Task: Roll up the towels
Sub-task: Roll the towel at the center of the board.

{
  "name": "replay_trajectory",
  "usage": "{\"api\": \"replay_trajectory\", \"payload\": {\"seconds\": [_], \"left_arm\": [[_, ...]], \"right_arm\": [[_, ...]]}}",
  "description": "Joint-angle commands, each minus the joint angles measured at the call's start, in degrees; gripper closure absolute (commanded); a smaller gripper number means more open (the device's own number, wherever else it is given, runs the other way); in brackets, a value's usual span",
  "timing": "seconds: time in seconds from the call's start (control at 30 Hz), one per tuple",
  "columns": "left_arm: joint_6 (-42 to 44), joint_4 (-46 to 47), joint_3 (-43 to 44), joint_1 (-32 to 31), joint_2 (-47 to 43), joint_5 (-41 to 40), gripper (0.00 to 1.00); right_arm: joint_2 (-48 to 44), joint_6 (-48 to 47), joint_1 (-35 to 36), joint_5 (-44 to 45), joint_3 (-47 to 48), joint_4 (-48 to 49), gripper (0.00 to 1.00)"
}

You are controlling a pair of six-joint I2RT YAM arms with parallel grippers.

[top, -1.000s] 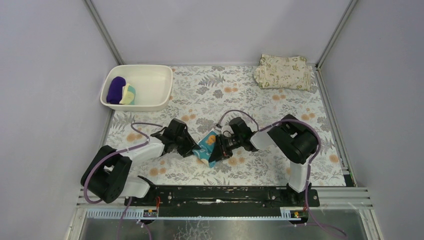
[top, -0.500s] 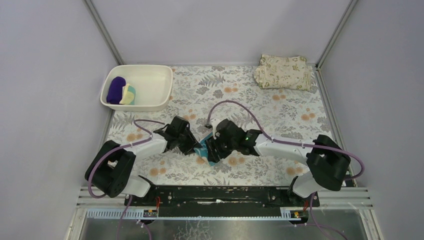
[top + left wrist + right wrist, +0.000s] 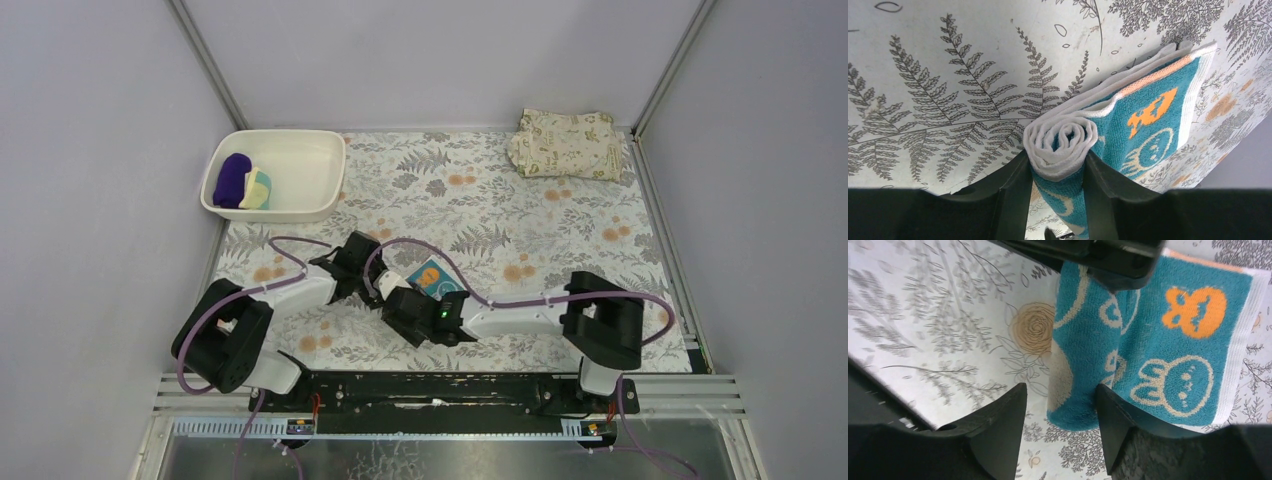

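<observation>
Overhead and wrist views of a leaf-and-flower printed surface [image 3: 470,190] with both arms reaching towards its near centre.

The teal towel [image 3: 435,275], terry cloth with cream rabbit outlines, an orange figure and a white border, lies between the two arms. Its near-left part is wound into a tight roll and the rest lies flat on the surface.

The left pincer [image 3: 1055,167] is clamped on one end of the roll, one finger pressed against each side of the white spiral.

The right pincer [image 3: 1059,390] stands with its jaws apart and straddles the opposite end of the roll. Printed surface shows between one finger [image 3: 998,430] and the cloth. The other finger lies at the roll's edge; whether it touches cannot be told.

At the far left stands a white rectangular plastic basin [image 3: 300,150]. It holds a plain dark purple towel [image 3: 232,178] and a pale yellow towel with teal marks [image 3: 258,188], bundled side by side and touching.

At the far right corner lies a folded beige leaf-printed cloth [image 3: 567,143], well apart from the arms.
</observation>
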Motion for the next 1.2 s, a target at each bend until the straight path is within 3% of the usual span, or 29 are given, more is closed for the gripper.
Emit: {"api": "replay_trajectory", "payload": {"seconds": [0.0, 0.2, 0.3, 0.37, 0.43, 0.6, 0.7, 0.93, 1.17], "left_arm": [[1.47, -4.29, 0.02, -0.67, 2.07, -4.43, 0.61], [0.57, -5.27, -0.03, -0.87, 1.12, -5.74, 0.57], [-0.41, -5.56, -0.11, -0.87, 0.15, -6.21, 0.53], [-1.43, -5.68, -0.64, -0.92, -1.38, -6.54, 0.5], [-2.7, -5.66, -1.36, -0.89, -3.44, -7.08, 0.44], [-4.84, -5.68, -3.45, -0.92, -11.72, -8.96, 0.22], [-4.0, -6.18, -3.48, -0.87, -15.21, -8.87, 0.15], [-2.93, -1.01, -6.38, -1.29, -18.04, -2.19, 0.14], [-3.13, 8.05, -7.2, -3.03, -13.9, 1.44, 0.18]], "right_arm": [[4.05, -0.24, 1.59, 7.79, 2.96, -3.07, 0.42], [5.66, 3.69, 1.8, 8.09, 1.11, -7.19, 0.58], [5.04, 6.25, 1.72, 3.55, -1.28, -7.33, 0.69], [4.37, 7.51, 1.31, -0.91, -3.38, -5.87, 0.83], [2.45, 8.65, -0.16, -6.81, -6.9, -1.94, 0.87], [-4.94, 11.68, -7.98, -24.66, -17.54, 12.01, 0.89], [-6.69, 14.03, -13.76, -35.64, -22.59, 20.66, 0.89], [-3.55, 22.24, -24.63, -54.49, -29.29, 37.51, 0.89], [4.47, 30.65, -29.52, -62.91, -32.67, 50.39, 0.88]]}}
